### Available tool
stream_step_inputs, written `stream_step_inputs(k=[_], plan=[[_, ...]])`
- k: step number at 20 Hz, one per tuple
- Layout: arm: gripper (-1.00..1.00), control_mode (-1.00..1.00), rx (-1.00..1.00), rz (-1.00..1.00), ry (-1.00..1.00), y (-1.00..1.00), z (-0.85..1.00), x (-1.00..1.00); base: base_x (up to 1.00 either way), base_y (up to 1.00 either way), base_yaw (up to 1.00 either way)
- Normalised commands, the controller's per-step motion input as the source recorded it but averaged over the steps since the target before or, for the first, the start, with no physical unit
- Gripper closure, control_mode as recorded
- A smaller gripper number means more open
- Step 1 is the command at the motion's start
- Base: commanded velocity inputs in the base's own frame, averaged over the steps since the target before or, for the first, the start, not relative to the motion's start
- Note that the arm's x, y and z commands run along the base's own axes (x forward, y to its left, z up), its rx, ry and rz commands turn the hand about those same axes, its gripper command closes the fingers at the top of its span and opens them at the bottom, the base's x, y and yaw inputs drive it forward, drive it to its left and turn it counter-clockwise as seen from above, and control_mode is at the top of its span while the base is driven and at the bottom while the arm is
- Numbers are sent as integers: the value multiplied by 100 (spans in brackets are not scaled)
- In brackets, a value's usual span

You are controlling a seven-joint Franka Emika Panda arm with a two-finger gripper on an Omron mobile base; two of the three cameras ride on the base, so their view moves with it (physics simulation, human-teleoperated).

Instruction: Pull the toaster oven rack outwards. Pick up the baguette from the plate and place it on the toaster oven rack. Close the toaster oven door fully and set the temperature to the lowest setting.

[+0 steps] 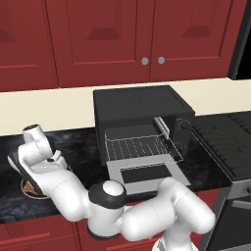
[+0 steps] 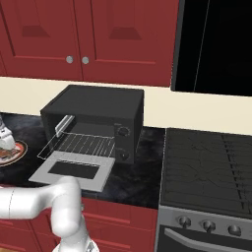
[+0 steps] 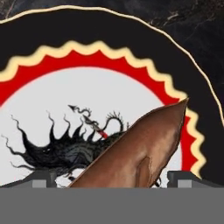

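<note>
- Toaster oven point(image 1: 139, 115) sits at the back of the dark desk point(image 1: 83, 142), just beside the stovetop point(image 2: 211, 162) on its right.
- Toaster oven door point(image 1: 147, 174) is dropped flat, hanging out toward the desk's front edge.
- Toaster oven rack point(image 1: 142, 147) is pulled out over the door, nothing on it.
- Plate point(image 3: 52, 100) is at the desk's front-left, well apart from the oven; most of it is hidden behind the arm in the left base view.
- Baguette point(image 3: 140, 153) lies on the plate, its pointed end reaching the red ring on the hand view's right side.
- Gripper point(image 3: 112, 179) is low over the plate, jaws spread wide, one fingertip point(image 3: 43, 177) on each side of the loaf. Can't tell if either touches it; no pinch.
- Temperature knobs point(image 2: 123, 132) are on the oven's right panel; setting is unreadable.
</note>
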Motion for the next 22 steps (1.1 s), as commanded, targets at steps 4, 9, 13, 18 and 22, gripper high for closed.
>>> stream_step_inputs(k=[4,9,13,18,22], plan=[[-100,-100,0,0,0,0,0,-2,0,0,0],[-100,-100,0,-6,-1,0,-3,-3,0,0,0],[-100,-100,0,-17,-1,0,-15,0,0,0,0],[100,-100,0,-14,3,0,-21,1,0,0,0],[100,-100,0,0,0,0,0,0,0,0,0]])
